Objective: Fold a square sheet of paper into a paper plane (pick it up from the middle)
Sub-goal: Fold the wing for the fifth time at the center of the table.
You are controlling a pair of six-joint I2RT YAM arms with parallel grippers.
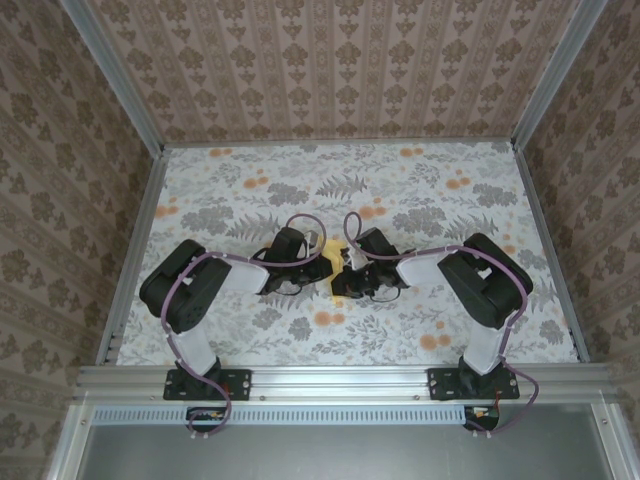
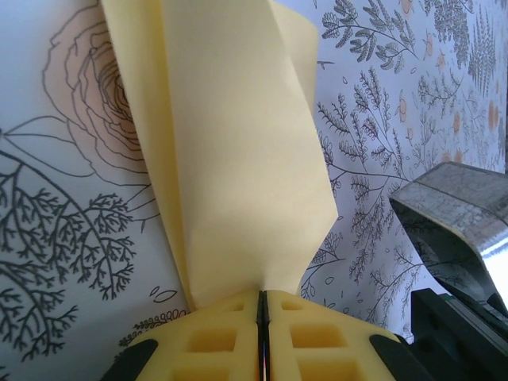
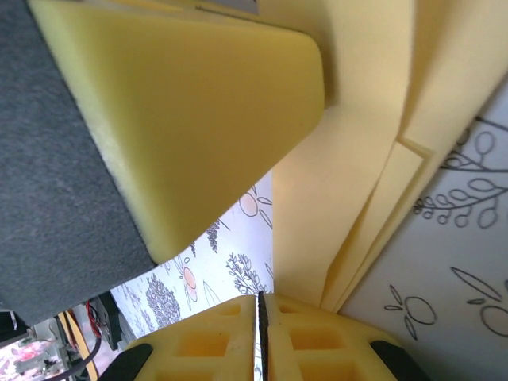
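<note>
Your left fingers (image 2: 238,337) are pinched shut on the folded yellow paper (image 2: 238,159), at the middle of the surface (image 1: 220,190). Your right fingers (image 3: 238,341) are closed too. The paper's layered edge meets their tips, but you cannot tell whether they grip it.

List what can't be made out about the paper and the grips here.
Left wrist view: the paper's far end, cut off by the top edge; its pinched edge, hidden inside the shut left gripper.
Right wrist view: whether the right gripper pinches paper; its fingers hide the contact.
Top view: the fold shape; too small, covered by both grippers.
</note>
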